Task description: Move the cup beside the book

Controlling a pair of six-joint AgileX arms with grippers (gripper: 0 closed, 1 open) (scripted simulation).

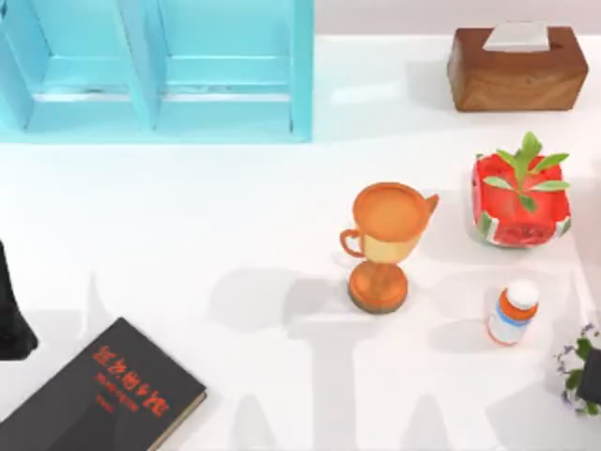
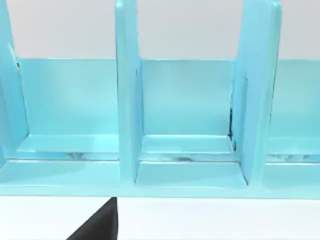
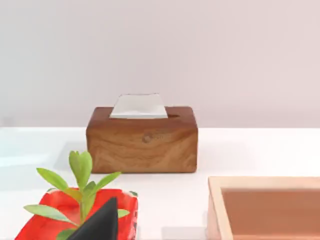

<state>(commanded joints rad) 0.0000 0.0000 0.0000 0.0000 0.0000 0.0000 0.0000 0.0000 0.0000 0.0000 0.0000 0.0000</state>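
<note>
Presumably the cup is being judged light and rigid, best taken at its rim; its place is behind and to the right of the book (image 1: 99, 399); the grasp of the left gripper (image 2: 97, 226) or right gripper (image 3: 97, 222) cannot be told.

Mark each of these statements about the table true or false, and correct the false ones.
1. The book lies flat near the lower left corner of the top view. True.
2. The orange goblet lies tipped on its side. False: it stands upright on its base.
3. The wooden tissue box sits on the table's right side, farther back than the red planter. True.
4. The pill bottle stands to the left of the goblet. False: it stands to the goblet's right, in front of the planter.
5. The left arm is at the table's left edge, close to the book. True.
</note>
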